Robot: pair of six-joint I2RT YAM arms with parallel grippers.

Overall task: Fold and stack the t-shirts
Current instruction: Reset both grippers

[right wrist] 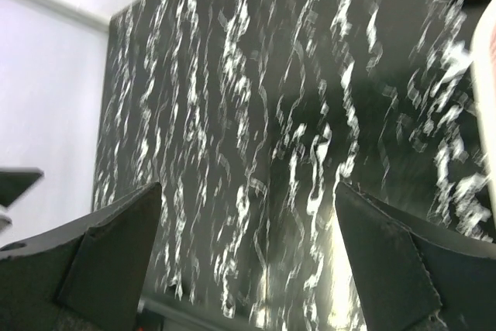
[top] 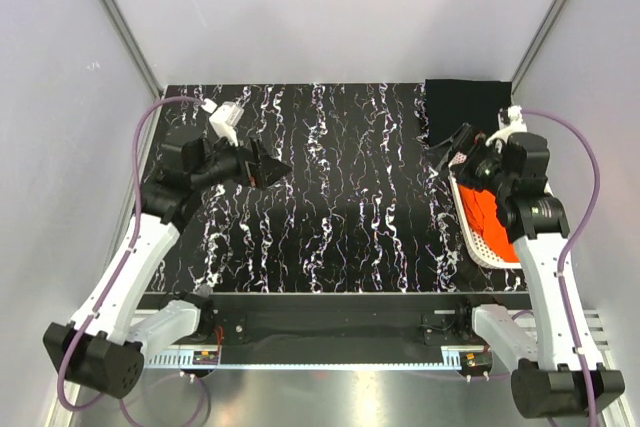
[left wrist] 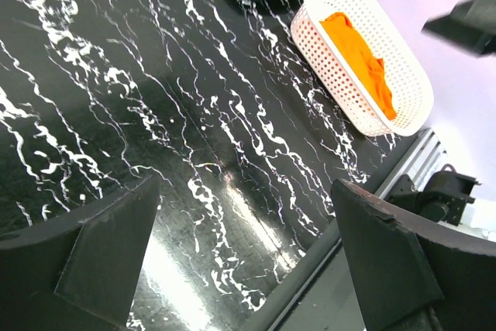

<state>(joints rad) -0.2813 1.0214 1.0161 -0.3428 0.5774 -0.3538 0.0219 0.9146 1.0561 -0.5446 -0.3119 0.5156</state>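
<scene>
Partway, I judge: the black t-shirt (top: 465, 107) lies folded at the far right corner of the surface (top: 340, 217), the orange t-shirt (top: 490, 212) waits unfolded in the basket (top: 478, 243), and the left end effector (top: 264, 166) and right end effector (top: 456, 153) hover spread, empty

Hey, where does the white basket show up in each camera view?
Top external: white basket at right edge, partly under the right arm.
Left wrist: basket upper right, orange t-shirt inside.
Right wrist: maybe the blurred white sliver, far right.
Shared landmark: black marbled tabletop.
</scene>
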